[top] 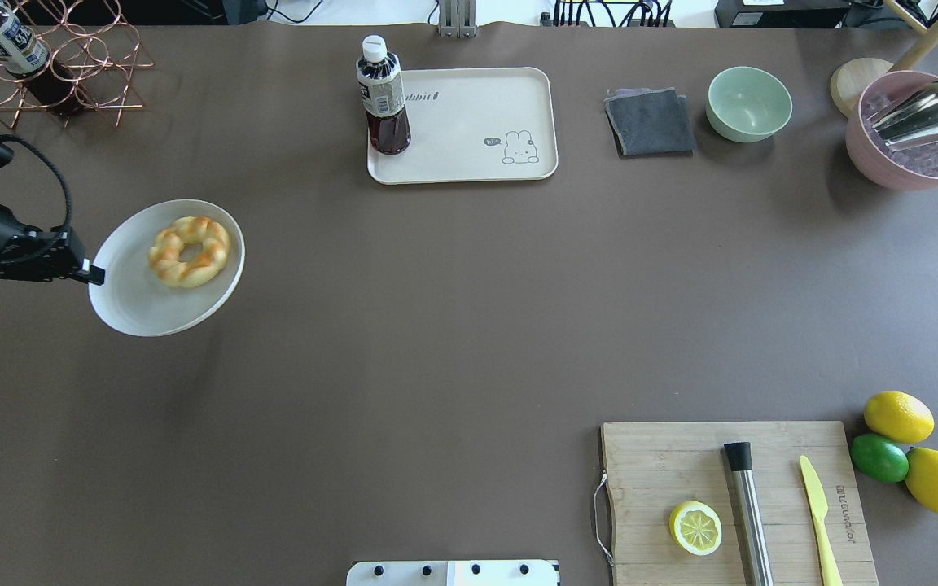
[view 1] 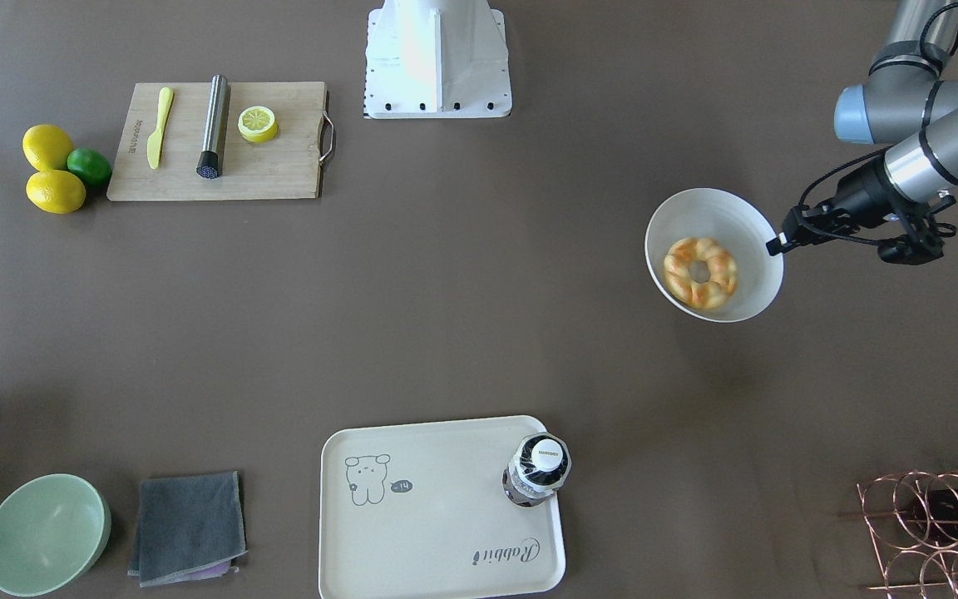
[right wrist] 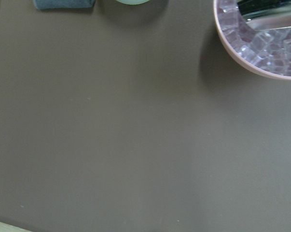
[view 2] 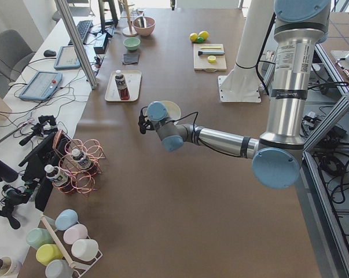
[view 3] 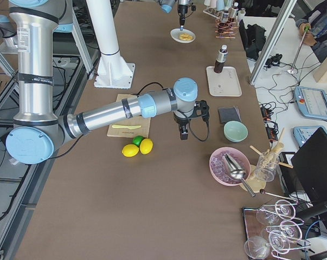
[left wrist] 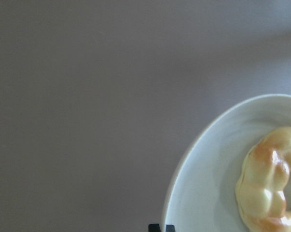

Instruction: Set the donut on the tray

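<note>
The donut (view 1: pixel 700 272), golden with orange-brown glaze, lies inside a round white bowl (view 1: pixel 745 216). My left gripper (view 1: pixel 778 244) is shut on the bowl's rim and holds the bowl tilted above the table; it shows the same way in the overhead view (top: pixel 94 273). The left wrist view shows part of the donut (left wrist: pixel 270 183) in the bowl (left wrist: pixel 208 193). The cream tray (view 1: pixel 437 532) with the "Rabbit" script lies far from the bowl, at the operators' side, and a dark drink bottle (view 1: pixel 537 470) stands on one corner of it. My right gripper (view 3: pixel 182 135) hangs near the lemons; I cannot tell whether it is open.
A wooden cutting board (top: pixel 738 496) holds a lemon half, a steel tube and a yellow knife, with two lemons and a lime (top: pixel 880 457) beside it. A grey cloth (top: pixel 650 122), a green bowl (top: pixel 749 103), a pink ice bowl (top: pixel 917 138) and a copper bottle rack (top: pixel 46 65) line the far edge.
</note>
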`<state>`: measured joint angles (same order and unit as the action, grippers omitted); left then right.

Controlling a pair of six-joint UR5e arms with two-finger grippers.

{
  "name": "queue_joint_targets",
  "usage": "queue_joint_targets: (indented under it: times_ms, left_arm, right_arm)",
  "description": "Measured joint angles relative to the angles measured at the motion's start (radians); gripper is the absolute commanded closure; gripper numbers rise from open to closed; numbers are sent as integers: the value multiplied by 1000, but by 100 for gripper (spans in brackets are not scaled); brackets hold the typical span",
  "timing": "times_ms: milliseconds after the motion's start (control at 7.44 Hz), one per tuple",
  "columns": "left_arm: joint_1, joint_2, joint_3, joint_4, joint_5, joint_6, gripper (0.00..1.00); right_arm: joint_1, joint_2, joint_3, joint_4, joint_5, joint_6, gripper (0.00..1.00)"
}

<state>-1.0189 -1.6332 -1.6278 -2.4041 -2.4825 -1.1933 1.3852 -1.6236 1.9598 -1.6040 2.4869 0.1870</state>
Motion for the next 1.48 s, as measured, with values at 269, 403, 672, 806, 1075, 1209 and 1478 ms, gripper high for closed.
queue_joint_targets:
  times_ms: [269,403,672,806,1075,1209,1478]
  left_arm:
    - [129,-101,-56,38,69,-224,100]
    - [188,-166,-98,134,128,-281,100]
    - [287,-321,-172,379,240,-355,100]
    - [320,-390,-184,453,267,-400,100]
    - [380,-459,-193,501,334,-452,100]
    - [398,-482,-193,510,349,-475,100]
    - [421,-506,-193,514,391,-491,100]
  right_arm:
    - [-83,48,56,1,5,119,0]
    - [-132,92,72,2,3,219,0]
    - [-250,179,81,69,-21,448,0]
    - [-321,198,76,161,-66,580,0]
    - [-464,264,45,307,-152,858,0]
    - [-520,306,35,335,-180,962,0]
    - [-633,366,29,349,-274,1085,1]
